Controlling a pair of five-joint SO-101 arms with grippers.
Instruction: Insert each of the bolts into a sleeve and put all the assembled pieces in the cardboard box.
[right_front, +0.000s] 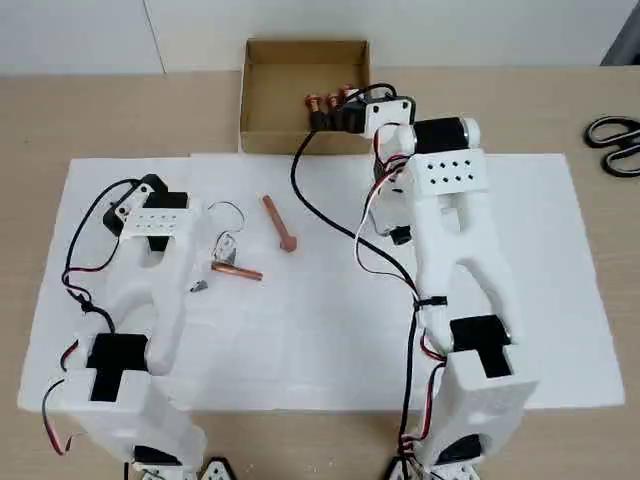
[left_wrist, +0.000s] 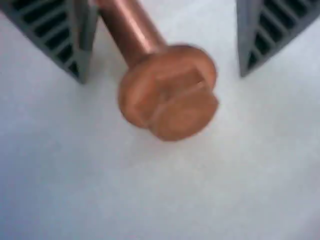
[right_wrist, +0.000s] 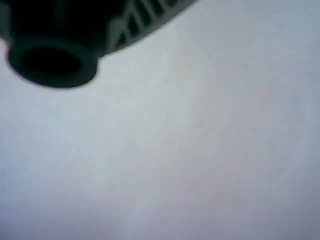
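At the left of the table (right_front: 30, 120), on the white sheet (right_front: 330, 340), the left arm bends in over its work and the left gripper (right_front: 212, 266) hangs low, released, its jaws spread wide with nothing clamped. A copper bolt (right_front: 237, 270) lies flat on the sheet between them. In the left wrist view that bolt (left_wrist: 167, 97) shows its flanged hex head out beyond the fingertips, while its shaft runs back up into the gap of the gripper (left_wrist: 162, 72), just beside one of the grey ribbed fingers (left_wrist: 50, 30) and well apart from the other; whether the shaft touches the near finger cannot be told. A little farther right on the sheet a second bolt (right_front: 280, 222) lies alone, aslant, its head toward the near side, apart from both arms. Beyond it, at the far edge of the sheet, stands the cardboard box (right_front: 262, 95), and a row of copper pieces (right_front: 330, 100) stands at its right-hand wall. The right arm stretches straight out to that box, and the right gripper (right_front: 338, 118) sits at the box's near right corner, just beside those pieces; whether it is clenched or released cannot be told, and its own wrist view gives a dark round part (right_wrist: 50, 65) over a pale surface. At the far right edge of the table lie scissors (right_front: 615, 140)
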